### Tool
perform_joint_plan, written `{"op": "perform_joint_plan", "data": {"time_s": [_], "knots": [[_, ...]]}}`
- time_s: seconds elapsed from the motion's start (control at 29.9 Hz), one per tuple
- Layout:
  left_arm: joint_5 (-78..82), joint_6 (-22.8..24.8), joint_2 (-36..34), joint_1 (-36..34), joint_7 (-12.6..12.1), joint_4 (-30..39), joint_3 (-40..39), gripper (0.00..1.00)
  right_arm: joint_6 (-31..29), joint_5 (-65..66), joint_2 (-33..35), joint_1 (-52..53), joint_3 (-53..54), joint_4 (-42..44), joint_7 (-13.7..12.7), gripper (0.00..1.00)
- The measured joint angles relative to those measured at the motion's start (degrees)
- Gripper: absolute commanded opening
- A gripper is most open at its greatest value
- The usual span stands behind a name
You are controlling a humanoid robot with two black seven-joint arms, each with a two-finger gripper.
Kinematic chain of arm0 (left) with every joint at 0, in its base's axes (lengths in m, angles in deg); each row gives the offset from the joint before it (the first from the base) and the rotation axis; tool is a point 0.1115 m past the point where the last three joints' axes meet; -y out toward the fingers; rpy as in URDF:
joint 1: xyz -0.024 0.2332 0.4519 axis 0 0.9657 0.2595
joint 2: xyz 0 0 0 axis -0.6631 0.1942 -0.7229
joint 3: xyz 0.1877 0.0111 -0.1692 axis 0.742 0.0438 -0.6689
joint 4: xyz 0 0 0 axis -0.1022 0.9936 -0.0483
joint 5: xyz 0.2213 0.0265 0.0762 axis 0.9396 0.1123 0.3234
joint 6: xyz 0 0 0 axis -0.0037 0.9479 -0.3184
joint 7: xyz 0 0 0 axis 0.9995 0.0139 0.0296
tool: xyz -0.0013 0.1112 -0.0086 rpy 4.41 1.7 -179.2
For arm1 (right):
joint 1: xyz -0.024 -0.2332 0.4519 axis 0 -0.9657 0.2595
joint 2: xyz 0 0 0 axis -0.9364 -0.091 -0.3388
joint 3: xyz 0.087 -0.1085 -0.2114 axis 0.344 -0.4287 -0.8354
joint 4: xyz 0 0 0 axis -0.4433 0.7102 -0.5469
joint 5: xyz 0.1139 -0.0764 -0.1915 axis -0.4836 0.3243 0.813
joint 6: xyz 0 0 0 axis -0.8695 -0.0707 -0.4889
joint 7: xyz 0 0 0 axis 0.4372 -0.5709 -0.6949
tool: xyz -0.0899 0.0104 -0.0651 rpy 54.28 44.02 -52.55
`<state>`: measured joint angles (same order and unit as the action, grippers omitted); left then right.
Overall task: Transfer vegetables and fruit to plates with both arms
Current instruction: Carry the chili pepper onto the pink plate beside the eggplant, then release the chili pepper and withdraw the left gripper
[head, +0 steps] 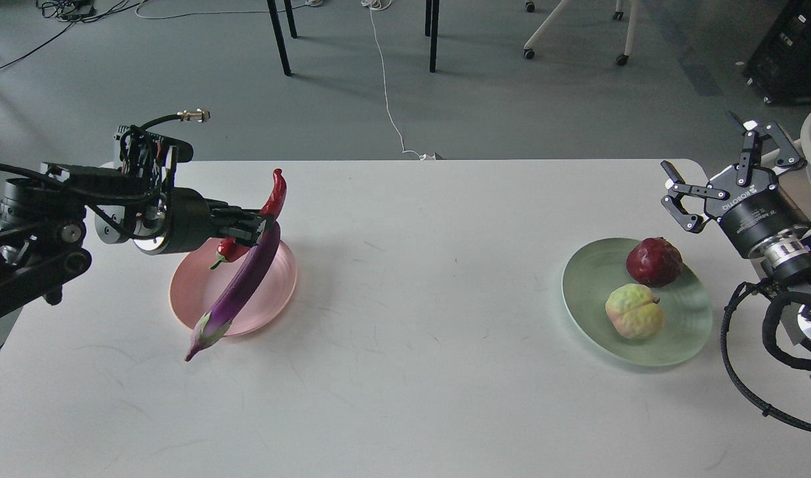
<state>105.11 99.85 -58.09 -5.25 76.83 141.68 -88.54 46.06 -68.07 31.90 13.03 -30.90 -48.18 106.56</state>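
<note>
Left gripper (258, 224) jaws over pink plate (262, 302); eggplant leans tilted, stem end low past plate's near rim. Chili (274, 194) at jaws, contact unclear. Right gripper (711, 174) jaws wide open, empty, above green plate (684, 332) holding pomegranate (654, 262) and lobed fruit (634, 311). White bench (418, 372).

Eggplant (240, 287) and chili (272, 197) over the plate (270, 300) near the table's (405, 372) left edge. Pomegranate (654, 261) behind lobed fruit (634, 320), both on the right-edge plate (584, 285).
</note>
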Motion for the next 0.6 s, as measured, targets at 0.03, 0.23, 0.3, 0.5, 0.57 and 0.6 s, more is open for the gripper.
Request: {"op": "perform_joint_plan", "data": {"time_s": [0.03, 0.23, 0.3, 0.5, 0.57, 0.6], "knots": [[-0.06, 0.0, -0.55, 0.28, 0.01, -0.31, 0.22, 0.12, 0.0, 0.01, 0.0, 0.0, -0.01, -0.01, 0.0, 0.98], [0.08, 0.0, -2.2, 3.68, 0.06, -2.63, 0.54, 0.15, 0.0, 0.01, -0.02, 0.0, -0.01, -0.1, 0.0, 0.98], [0.09, 0.0, -2.41, 4.31, 0.06, -3.26, 0.54, 0.18, 0.0, 0.01, -0.09, 0.0, -0.01, -0.08, 0.0, 0.98], [0.1, 0.0, -2.14, 6.15, 0.16, -5.46, 0.54, 0.36, 0.0, 0.01, -0.11, 0.08, 0.06, -0.06, 0.0, 0.98], [-0.08, 0.0, -2.0, 6.34, 0.37, -6.1, 0.54, 0.52, 0.0, 0.01, -0.11, 0.09, 0.24, -0.04, 0.0, 0.98], [-0.19, 0.0, -1.91, 6.38, 0.6, -6.33, 0.54, 0.63, 0.0, 0.01, -0.11, 0.09, 0.32, -0.03, 0.0, 0.98]]}}
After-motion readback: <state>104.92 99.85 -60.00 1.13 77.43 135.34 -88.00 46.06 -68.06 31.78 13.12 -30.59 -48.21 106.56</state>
